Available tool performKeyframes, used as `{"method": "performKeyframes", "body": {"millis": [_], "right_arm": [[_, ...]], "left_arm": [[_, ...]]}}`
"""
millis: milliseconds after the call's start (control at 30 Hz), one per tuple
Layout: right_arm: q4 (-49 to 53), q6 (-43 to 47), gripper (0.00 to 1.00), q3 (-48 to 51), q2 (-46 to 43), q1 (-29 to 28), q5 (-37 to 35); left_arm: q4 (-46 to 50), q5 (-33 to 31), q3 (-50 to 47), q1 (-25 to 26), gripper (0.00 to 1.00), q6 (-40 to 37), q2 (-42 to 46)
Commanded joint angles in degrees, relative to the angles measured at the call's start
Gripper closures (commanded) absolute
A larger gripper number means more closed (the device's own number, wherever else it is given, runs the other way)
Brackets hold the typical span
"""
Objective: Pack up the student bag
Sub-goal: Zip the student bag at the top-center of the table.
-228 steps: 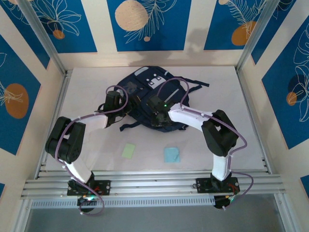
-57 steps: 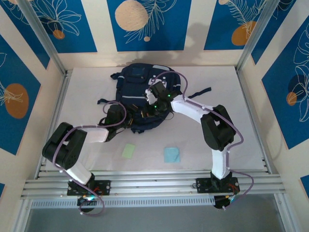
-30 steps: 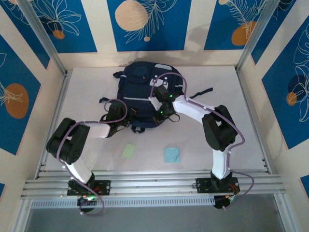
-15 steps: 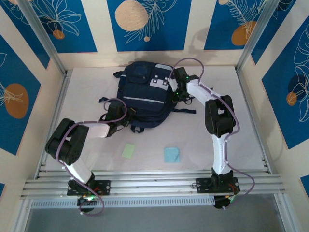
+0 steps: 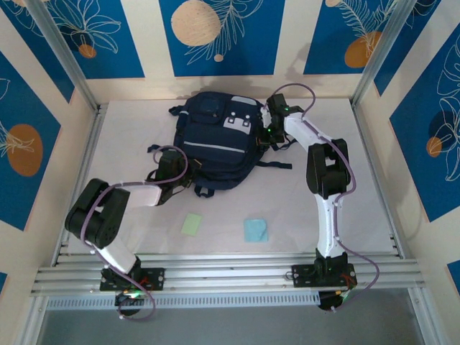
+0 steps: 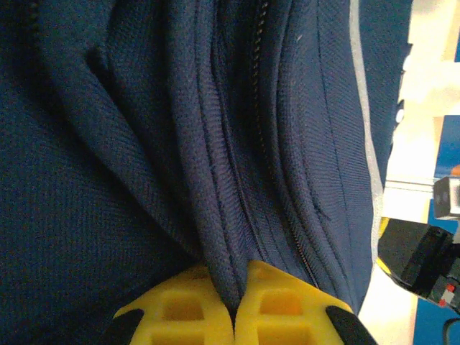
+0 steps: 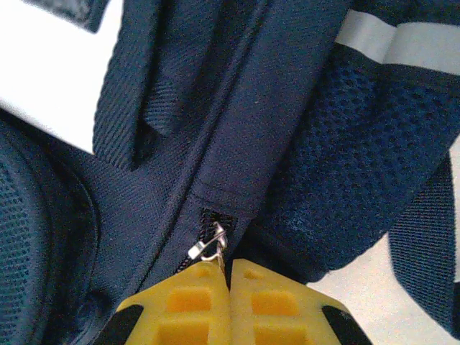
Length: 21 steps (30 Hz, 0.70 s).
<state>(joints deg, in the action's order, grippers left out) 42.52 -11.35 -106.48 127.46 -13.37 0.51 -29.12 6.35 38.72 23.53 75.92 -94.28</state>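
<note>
Fabric of the student bag (image 5: 215,154) is pinched in a fold by the left gripper (image 6: 233,302), its yellow jaws pressed together at the bag's near left corner. The bag lies flat at the middle back of the table (image 5: 129,144). In front of it, well apart, lie a green paper (image 5: 192,224) and a blue paper (image 5: 256,230). At the bag's right side the right gripper (image 7: 228,277) is clamped on the metal zipper pull (image 7: 207,246).
</note>
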Motion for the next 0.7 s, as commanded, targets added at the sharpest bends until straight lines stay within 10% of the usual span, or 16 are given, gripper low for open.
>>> {"method": "performKeyframes", "body": {"millis": [0,233,367,667], "right_arm": [[-8.46,-9.33,1.0,2.34,-0.46,8.9,2.99],[-25.19,-8.85,0.72,21.82,-14.59,7.89,21.4],[-25.89,-8.29,0.47,28.08,-22.14,5.28,19.96],[-25.17,-9.13,0.32,28.35,-24.02,-3.47,12.94]], "left_arm": [[5.97,-3.91,-2.59,-2.47,1.0,-2.6,2.61],[4.6,1.5,1.28,-2.31,1.0,-5.44,0.49],[2.85,5.71,3.17,-2.08,1.0,-6.61,-0.77],[4.14,10.08,4.95,-1.23,1.0,-11.64,-0.42]]}}
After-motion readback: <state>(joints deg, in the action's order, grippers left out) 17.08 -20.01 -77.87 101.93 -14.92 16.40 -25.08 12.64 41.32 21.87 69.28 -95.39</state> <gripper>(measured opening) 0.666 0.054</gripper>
